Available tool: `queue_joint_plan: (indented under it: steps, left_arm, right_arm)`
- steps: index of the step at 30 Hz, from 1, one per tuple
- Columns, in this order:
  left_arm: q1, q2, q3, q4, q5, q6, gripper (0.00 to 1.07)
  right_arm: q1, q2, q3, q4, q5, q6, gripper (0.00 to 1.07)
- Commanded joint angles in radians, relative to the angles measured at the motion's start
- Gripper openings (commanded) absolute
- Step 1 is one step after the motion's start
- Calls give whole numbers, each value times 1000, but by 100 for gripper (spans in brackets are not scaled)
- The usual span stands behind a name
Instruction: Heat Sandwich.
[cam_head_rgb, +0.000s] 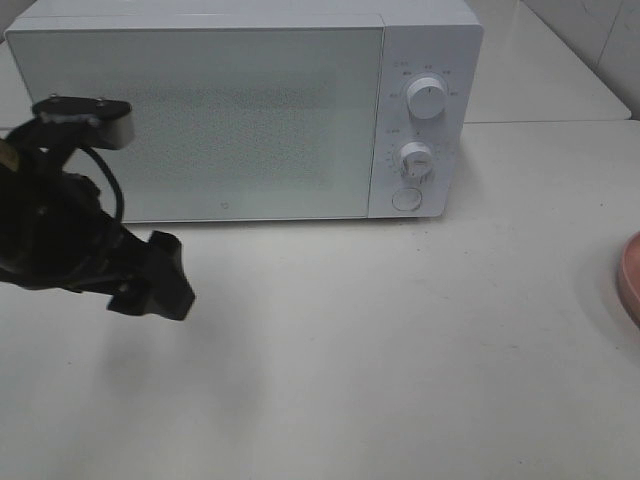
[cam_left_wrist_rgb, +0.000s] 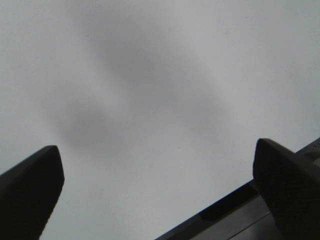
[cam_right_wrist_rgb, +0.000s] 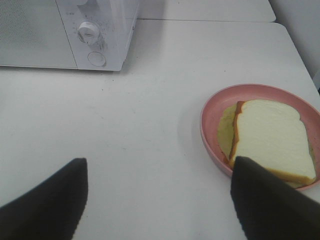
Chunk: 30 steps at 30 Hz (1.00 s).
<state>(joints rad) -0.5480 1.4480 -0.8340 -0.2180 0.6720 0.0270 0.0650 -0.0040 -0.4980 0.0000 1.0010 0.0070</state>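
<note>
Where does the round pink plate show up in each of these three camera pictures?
Exterior high: only a sliver of the round pink plate shows, at the far right edge, mid-height.
Left wrist: not in it; only bare table between the two pincer fingers.
Right wrist: lower right, the plate holding the white sliced-bread sandwich.
Shared landmark: the white microwave oven, with its round dials, also appears in the right wrist view.

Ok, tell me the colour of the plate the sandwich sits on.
Pink. The plate shows best in the right wrist view, holding the sandwich.
</note>
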Motion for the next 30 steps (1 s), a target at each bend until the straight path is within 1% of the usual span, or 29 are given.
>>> queue_joint_plan:
  steps: [1, 2, 3, 4, 5, 7, 8, 9, 11, 12, 13, 14, 16, 17, 18, 20, 22, 24, 27, 28, 30]
  left_arm:
    - [90, -41, -17, 0, 124, 2, 98]
    - [114, -49, -18, 2, 150, 2, 98]
    - [176, -71, -19, 3, 214, 7, 98]
    - [176, -71, -19, 3, 214, 7, 98]
    - [200, -80, -19, 4, 247, 12, 98]
    - [257, -102, -19, 5, 300, 27, 98]
    - [307, -129, -19, 14, 348, 40, 98]
    - [307, -129, -19, 14, 348, 40, 98]
    - [351, -157, -19, 24, 387, 40, 98]
    - [370, -170, -19, 32, 407, 40, 98]
    - [417, -202, -19, 57, 442, 36, 98]
    - [417, -202, -19, 57, 442, 36, 98]
    - [465, -231, -19, 85, 472, 36, 98]
    - [508, -267, -19, 110, 505, 36, 98]
    - [530, -287, -19, 115, 523, 36, 98]
    - [544, -304, -19, 114, 538, 36, 98]
    - [569, -372, -19, 114, 572, 36, 98]
    - [569, -397, -19, 120, 582, 36, 98]
    - [569, -498, -19, 129, 622, 36, 98]
    - [569, -498, -19, 129, 622, 36, 98]
    - [569, -550, -19, 132, 634, 36, 98]
  right_arm:
    - [-8, -28, 1, 0, -5, 2, 76]
    - [-8, -28, 1, 0, -5, 2, 76]
    - [-8, -28, 1, 0, -5, 2, 76]
    - [-8, -28, 1, 0, -5, 2, 76]
    - [-8, -28, 1, 0, -5, 2, 76]
    - [-8, -28, 1, 0, -5, 2, 76]
    - [-8, -28, 1, 0, -5, 2, 76]
    - [-8, -28, 1, 0, -5, 2, 76]
    - [-8, -28, 1, 0, -5, 2, 76]
    - [-8, -28, 1, 0, -5, 2, 76]
    - [-8, -28, 1, 0, -5, 2, 76]
    - [-8, -28, 1, 0, -5, 2, 76]
    - [-8, -28, 1, 0, -5, 2, 76]
    - [-8, -28, 1, 0, -5, 2, 76]
    - [-8, -28, 1, 0, -5, 2, 76]
    - [-8, -28, 1, 0, -5, 2, 76]
    - [-8, -28, 1, 0, -5, 2, 76]
    - [-8, -28, 1, 0, -5, 2, 76]
    - [-8, -28, 1, 0, -5, 2, 76]
    - [-8, -28, 1, 0, -5, 2, 76]
    - [-8, -28, 1, 0, -5, 2, 76]
